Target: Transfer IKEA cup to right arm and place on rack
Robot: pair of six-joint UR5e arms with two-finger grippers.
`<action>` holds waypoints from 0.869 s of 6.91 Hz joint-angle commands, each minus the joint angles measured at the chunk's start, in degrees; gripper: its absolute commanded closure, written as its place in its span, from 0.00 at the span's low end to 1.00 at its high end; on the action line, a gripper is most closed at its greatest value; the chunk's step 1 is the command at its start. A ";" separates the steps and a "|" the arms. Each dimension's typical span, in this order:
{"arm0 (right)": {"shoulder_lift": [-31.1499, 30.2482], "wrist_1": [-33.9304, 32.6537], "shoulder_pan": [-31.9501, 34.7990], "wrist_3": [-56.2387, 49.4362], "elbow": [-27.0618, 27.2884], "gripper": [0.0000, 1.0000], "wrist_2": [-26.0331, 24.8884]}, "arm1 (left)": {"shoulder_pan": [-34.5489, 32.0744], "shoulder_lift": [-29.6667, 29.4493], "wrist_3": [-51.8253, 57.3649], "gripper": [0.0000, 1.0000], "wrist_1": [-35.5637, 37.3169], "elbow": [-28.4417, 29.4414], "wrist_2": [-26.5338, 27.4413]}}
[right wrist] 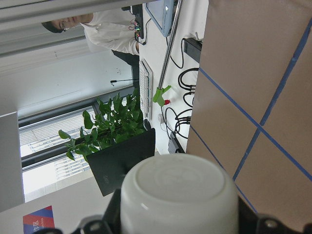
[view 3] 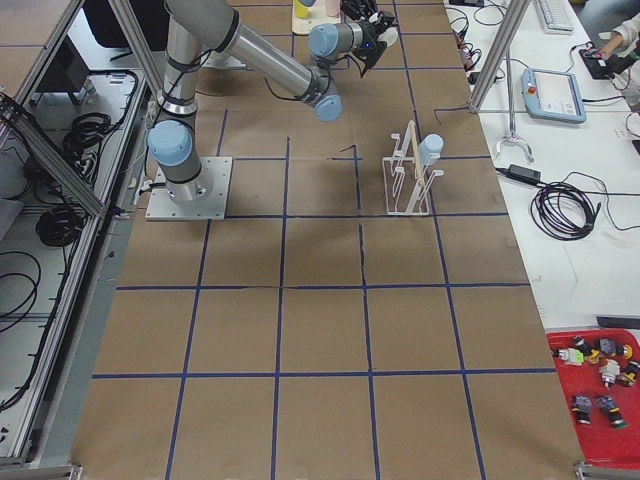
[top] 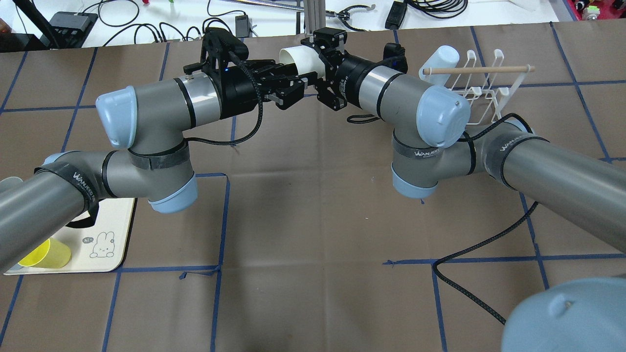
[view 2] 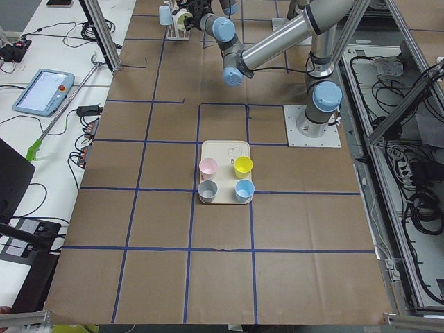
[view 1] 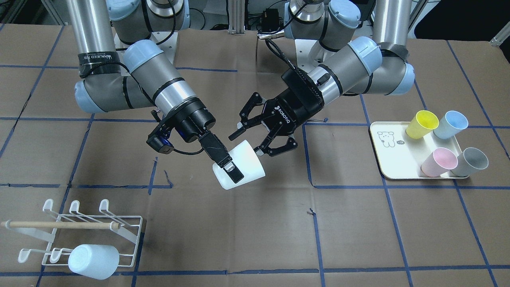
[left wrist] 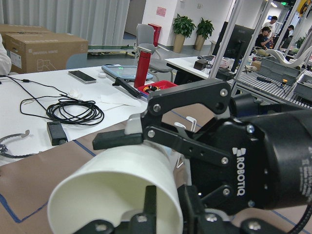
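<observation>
The IKEA cup (view 1: 245, 167) is white and hangs on its side above the middle of the table, also seen as the IKEA cup (top: 299, 59) from overhead. My right gripper (view 1: 231, 167) is shut on it, one finger lying across its wall; its base fills the right wrist view (right wrist: 178, 195). My left gripper (view 1: 245, 144) stands open at the cup's mouth, its fingers spread on either side of the rim. In the left wrist view one finger (left wrist: 148, 204) sits inside the cup's mouth. The white wire rack (view 1: 119, 225) stands at the table's right end, apart from both grippers.
A pale blue cup (view 1: 93, 261) hangs on the rack's front prongs, below the wooden dowel (view 1: 59, 225). On the robot's left, a cream tray (view 1: 388, 159) carries yellow (view 1: 421, 124), blue (view 1: 450, 124), pink (view 1: 438, 161) and grey (view 1: 470, 161) cups. A black cable (top: 469, 244) trails over the table.
</observation>
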 commanded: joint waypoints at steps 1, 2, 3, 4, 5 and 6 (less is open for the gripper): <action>-0.01 0.11 -0.09 -0.09 -0.15 0.46 0.07 | 0.53 0.41 -0.28 0.04 0.03 -0.48 -0.24; -0.01 0.03 -0.09 -0.09 -0.24 0.46 0.07 | 0.79 0.67 -0.28 0.02 0.12 -0.92 -0.50; 0.08 0.03 -0.18 -0.09 -0.24 0.47 0.07 | 2.54 2.50 -0.36 0.01 0.03 -1.97 -0.41; 0.08 -0.06 -0.44 -0.09 -0.24 0.47 0.07 | 6.91 6.09 -0.28 0.01 -0.23 -5.38 -1.11; 0.08 -0.06 -0.70 -0.09 -0.24 0.47 0.07 | 10.86 9.87 -0.28 0.01 -0.93 -8.98 -2.07; 0.69 -0.23 -1.05 -0.18 -0.16 0.47 0.15 | 13.17 11.47 -0.28 0.01 -3.02 -9.45 -2.00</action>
